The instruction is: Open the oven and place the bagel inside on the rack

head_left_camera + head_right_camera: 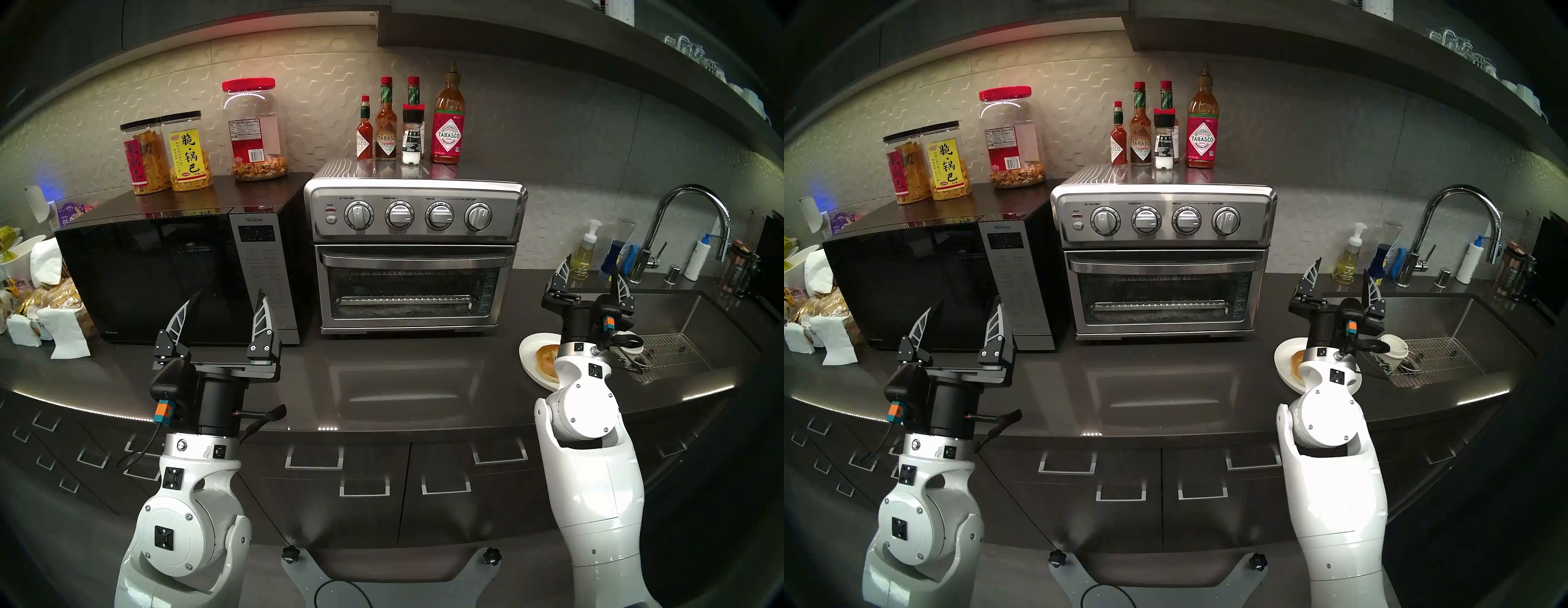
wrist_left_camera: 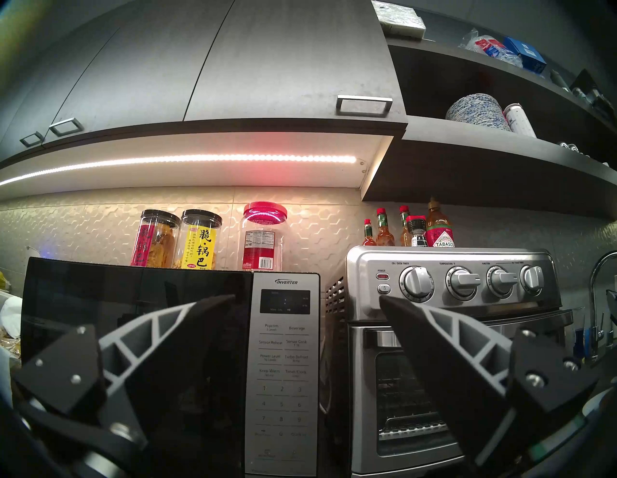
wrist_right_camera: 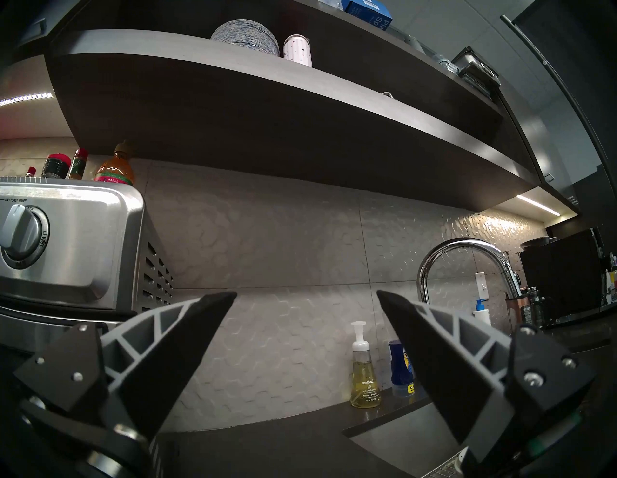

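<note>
bagel [image 1: 546,357] at 4 o'clock, half hidden behind right arm | oven [image 1: 413,250] door closed, rack [image 1: 403,300] dim through glass | left gripper [image 1: 229,299] and right gripper [image 1: 592,274] spread wide, empty

- Left arm [image 1: 186,522] rises from the lower left of the frame; left gripper [image 1: 229,301] points up and away, jaws spread wide, nothing between them.
- Right arm [image 1: 594,488] stands at lower right; right gripper [image 1: 592,271] likewise tilted upward, wide apart, empty.
</note>
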Controlling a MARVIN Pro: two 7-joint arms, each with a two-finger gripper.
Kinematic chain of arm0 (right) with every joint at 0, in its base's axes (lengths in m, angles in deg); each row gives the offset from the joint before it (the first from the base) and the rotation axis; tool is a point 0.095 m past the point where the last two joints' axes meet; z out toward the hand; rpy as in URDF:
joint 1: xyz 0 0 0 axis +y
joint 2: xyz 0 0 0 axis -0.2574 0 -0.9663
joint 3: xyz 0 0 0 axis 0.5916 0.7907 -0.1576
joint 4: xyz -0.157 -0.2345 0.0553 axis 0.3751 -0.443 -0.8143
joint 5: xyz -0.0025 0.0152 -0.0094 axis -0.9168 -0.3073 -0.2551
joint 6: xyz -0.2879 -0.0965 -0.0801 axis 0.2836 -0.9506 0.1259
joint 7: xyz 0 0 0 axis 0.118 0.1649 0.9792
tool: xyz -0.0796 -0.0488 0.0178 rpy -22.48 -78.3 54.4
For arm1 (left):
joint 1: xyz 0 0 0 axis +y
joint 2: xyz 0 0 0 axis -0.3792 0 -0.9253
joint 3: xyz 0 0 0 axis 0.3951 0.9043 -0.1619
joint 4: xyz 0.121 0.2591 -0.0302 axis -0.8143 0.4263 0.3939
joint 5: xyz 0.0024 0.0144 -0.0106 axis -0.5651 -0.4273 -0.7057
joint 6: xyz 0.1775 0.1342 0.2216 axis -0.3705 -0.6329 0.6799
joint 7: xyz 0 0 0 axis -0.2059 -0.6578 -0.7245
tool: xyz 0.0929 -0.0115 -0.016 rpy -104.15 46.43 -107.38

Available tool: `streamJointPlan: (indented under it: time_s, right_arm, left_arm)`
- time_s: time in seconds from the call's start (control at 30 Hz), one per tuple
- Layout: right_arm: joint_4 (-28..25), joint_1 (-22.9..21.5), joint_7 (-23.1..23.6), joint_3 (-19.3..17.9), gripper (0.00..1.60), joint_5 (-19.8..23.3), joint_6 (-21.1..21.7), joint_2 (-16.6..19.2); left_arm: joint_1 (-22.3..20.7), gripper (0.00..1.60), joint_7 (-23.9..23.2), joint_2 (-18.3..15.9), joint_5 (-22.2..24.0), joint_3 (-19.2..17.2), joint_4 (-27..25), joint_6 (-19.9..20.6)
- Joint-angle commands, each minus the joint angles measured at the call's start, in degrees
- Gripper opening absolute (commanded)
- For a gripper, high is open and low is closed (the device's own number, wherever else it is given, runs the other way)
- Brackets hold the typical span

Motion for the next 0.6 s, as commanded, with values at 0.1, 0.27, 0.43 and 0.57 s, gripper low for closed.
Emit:
streamJointPlan:
  time_s: [0.1,0.27,0.43,0.57]
  right_arm:
    - [-1.0,-0.5,-0.1,0.0,1.6,0.0,-0.1,0.0]
    - [-1.0,-0.5,-0.1,0.0,1.6,0.0,-0.1,0.0]
    - [-1.8,0.5,0.3,-0.2,1.6,0.7,0.3,0.0]
    - [-3.7,3.0,1.0,-0.5,1.6,1.2,-0.1,0.4]
  left_arm:
    - [0.0,1.6,0.0,0.0,0.0,0.0,-1.0,-0.1]
    - [0.0,1.6,0.0,0.0,0.0,0.0,-1.0,-0.1]
    - [0.0,1.6,0.0,0.0,0.0,0.0,-1.0,-0.1]
    - [0.0,1.6,0.0,0.0,0.0,0.0,-1.0,-0.1]
